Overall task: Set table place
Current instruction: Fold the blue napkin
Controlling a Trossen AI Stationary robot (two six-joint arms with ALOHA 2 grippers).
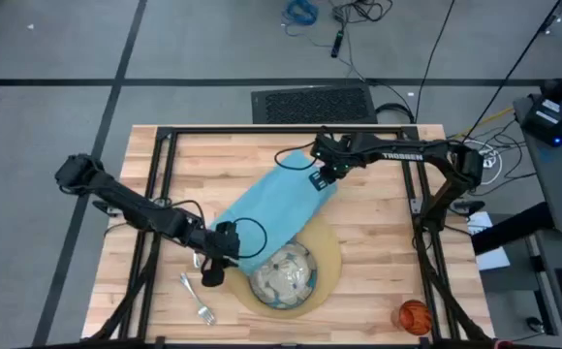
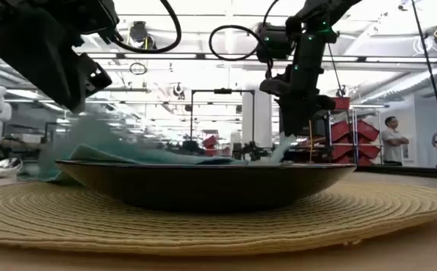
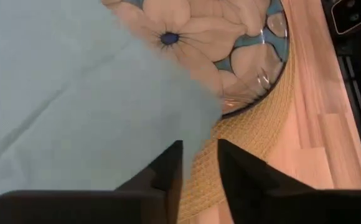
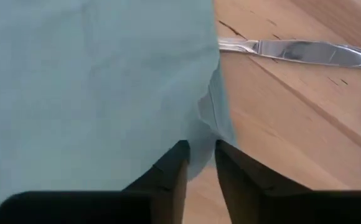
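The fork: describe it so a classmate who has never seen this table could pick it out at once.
Start at the light wooden butcher-block table, then find the round tan woven placemat near its front edge. Left of the mat, beside the left gripper, lies a small silver fork, the only pronged metal piece there.

Napkin [image 1: 276, 208] draped over dish [image 1: 286, 276]

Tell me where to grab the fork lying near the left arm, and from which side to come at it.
Grip the fork across the bare middle of its thin handle, coming straight down from above. It lies flat on the table, slanted, clear of the placemat, so only a top-down pinch across its narrow width gets under it. The left tool is nearest, though it sits at the napkin edge.
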